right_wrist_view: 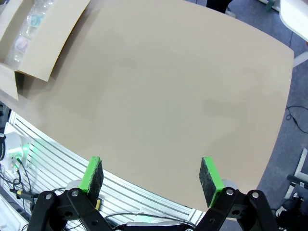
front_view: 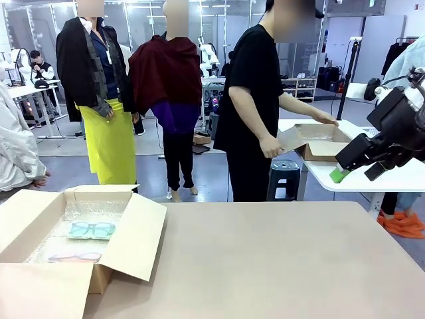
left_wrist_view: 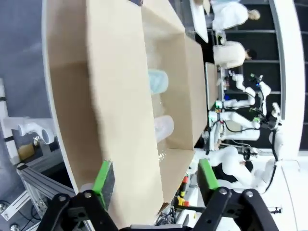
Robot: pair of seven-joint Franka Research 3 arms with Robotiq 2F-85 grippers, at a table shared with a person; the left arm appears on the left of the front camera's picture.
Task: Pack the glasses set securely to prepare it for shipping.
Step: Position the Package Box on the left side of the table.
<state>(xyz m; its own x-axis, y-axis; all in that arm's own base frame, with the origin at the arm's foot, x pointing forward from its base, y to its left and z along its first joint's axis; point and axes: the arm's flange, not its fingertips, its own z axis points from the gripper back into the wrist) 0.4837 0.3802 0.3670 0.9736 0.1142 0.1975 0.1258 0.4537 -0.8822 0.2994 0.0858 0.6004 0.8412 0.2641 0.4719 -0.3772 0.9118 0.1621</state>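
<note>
Cardboard dominates the near left of the beige counter [front_view: 279, 259]: a large brown box [front_view: 136, 239] stands open there, flaps spread wide, its floor lined with bubble wrap [front_view: 66, 242]. Both cases of the glasses set lie flat on that lining. The mint-green-framed glasses [front_view: 91, 230] sit toward the far side of the box, and the pink-framed glasses [front_view: 74, 257] lie nearer the robot, close to the first case but apart from it.

In the left wrist view the left end effector [left_wrist_view: 156, 178] hangs above the box's edge with its green pads spread wide, released and gripping nothing; one pad overlaps the cardboard flap in the picture and the other stands past the box's outer end. The two clear cases appear between the box walls as pale shapes, the mint one [left_wrist_view: 158, 81] and another [left_wrist_view: 163, 127], too blurred to read the frames.

The right end effector [right_wrist_view: 151, 175] is also released, pads far apart and empty, held high over the bare counter near its edge. In the front view it shows at the right border [front_view: 352, 169], raised well above the surface.

Beyond the counter a person in a black shirt [front_view: 249, 106] stands at a white table, both hands on another open cardboard box [front_view: 315, 141].
</note>
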